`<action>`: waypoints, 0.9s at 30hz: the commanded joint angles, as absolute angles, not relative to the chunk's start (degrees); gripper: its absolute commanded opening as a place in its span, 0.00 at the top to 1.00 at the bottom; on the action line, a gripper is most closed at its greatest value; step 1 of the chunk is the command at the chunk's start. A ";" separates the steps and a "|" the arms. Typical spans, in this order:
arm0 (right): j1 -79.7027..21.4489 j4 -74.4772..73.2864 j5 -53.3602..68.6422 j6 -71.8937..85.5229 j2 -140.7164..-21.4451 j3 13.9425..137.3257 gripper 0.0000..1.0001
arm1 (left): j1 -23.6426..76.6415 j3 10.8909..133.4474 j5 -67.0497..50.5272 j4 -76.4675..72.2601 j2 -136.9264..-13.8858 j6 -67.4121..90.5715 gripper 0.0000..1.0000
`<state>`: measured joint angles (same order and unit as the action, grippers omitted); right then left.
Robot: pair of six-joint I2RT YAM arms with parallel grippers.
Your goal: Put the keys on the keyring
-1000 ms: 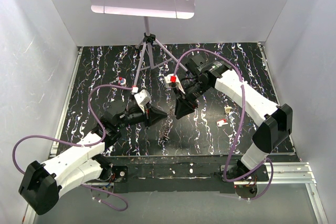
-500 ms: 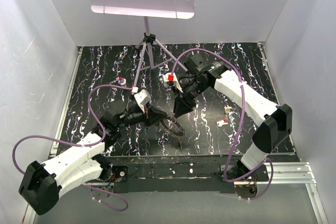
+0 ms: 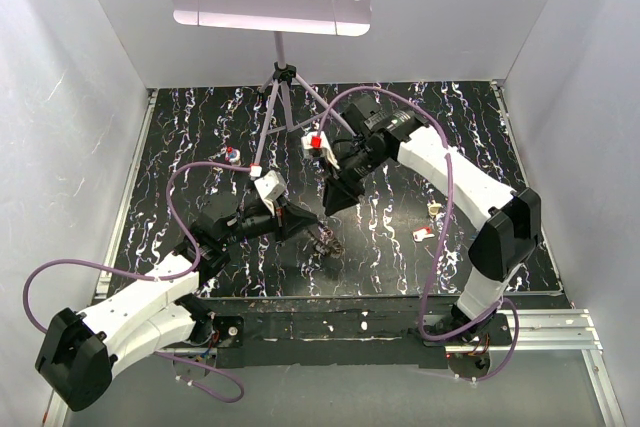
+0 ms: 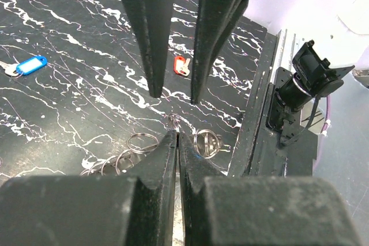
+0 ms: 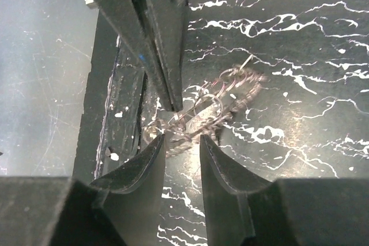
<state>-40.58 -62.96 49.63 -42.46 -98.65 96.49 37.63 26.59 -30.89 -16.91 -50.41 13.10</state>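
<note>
My left gripper (image 3: pixel 303 224) is shut on the rim of the keyring (image 3: pixel 326 238), a thin grey ring fringed with small metal rings, and holds it well above the near middle of the mat. In the left wrist view its small rings (image 4: pixel 206 143) show on both sides of my shut fingertips (image 4: pixel 170 142). My right gripper (image 3: pixel 328 205) is open and empty, pointing down just beyond the ring; in the right wrist view the blurred keyring (image 5: pixel 214 108) hangs just past its fingertips (image 5: pixel 154 145). A red key (image 3: pixel 423 234) and a cream key (image 3: pixel 434 209) lie at the right, a blue key (image 3: pixel 232 155) at the left.
A music stand's tripod (image 3: pixel 285 97) stands at the back middle of the black marbled mat (image 3: pixel 180 137). The mat's near edge and a metal rail (image 3: pixel 560 332) run along the front. White walls close in both sides and the back.
My right gripper has moved left and toward the back, closing in on the left gripper. The keyring in the left gripper has swung and shifted slightly.
</note>
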 commanded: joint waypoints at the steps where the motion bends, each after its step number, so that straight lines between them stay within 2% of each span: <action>1: -41.66 -64.42 50.97 -44.12 -100.63 101.60 0.62 | 37.53 26.37 -31.55 -19.51 -48.69 13.36 1.00; 18: -45.09 -64.51 47.55 -44.91 -100.90 99.76 0.73 | 37.44 25.49 -30.41 -18.81 -46.50 13.97 1.00; 27: -45.09 -63.99 46.85 -44.21 -101.42 99.40 0.83 | 37.53 25.40 -30.94 -19.16 -46.41 14.24 1.00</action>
